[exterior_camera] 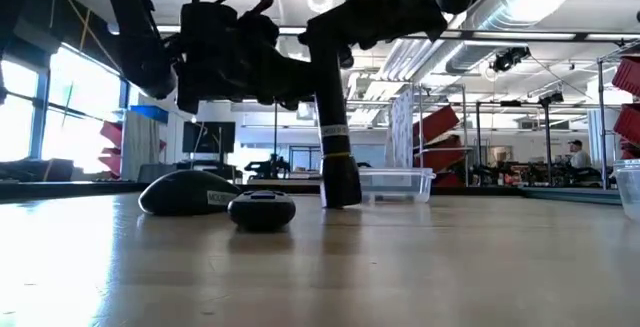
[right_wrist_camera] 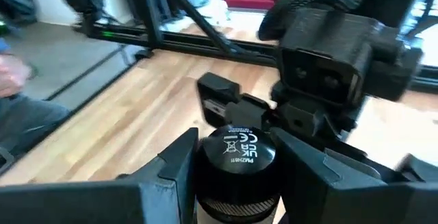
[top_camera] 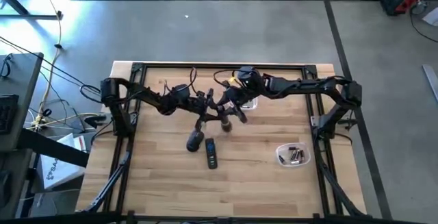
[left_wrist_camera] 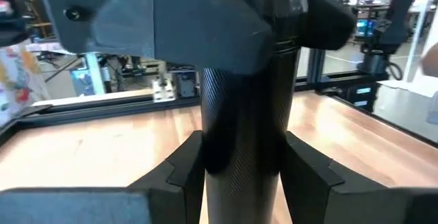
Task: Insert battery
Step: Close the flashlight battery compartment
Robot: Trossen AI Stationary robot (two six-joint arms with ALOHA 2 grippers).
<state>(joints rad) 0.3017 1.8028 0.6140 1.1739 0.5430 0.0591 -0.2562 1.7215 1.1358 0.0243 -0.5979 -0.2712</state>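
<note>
My left gripper [left_wrist_camera: 239,169] is clamped on the barrel of the flashlight [exterior_camera: 335,137], which stands upright near the middle of the table [exterior_camera: 420,267]. In the left wrist view the black ribbed barrel fills the gap between my two fingers [left_wrist_camera: 181,166], and both sides touch it.

My right gripper [right_wrist_camera: 236,159] is closed on the upper end of the same flashlight. In the right wrist view its fingers [right_wrist_camera: 174,159] sit against the round end cap, which bears printed marks.

In the low view the flashlight's base meets the table top, and a pale band circles the barrel above the dark lower end.

Two more items lie on the table in front of the flashlight: a dark rounded mouse [top_camera: 195,141] and, just beside it, a remote [top_camera: 211,153].

The batteries [top_camera: 295,156] are in a clear dish [top_camera: 280,157] on the right side of the table, well apart from both grippers. A clear tray [exterior_camera: 395,183] stands behind the flashlight, toward the far edge.
</note>
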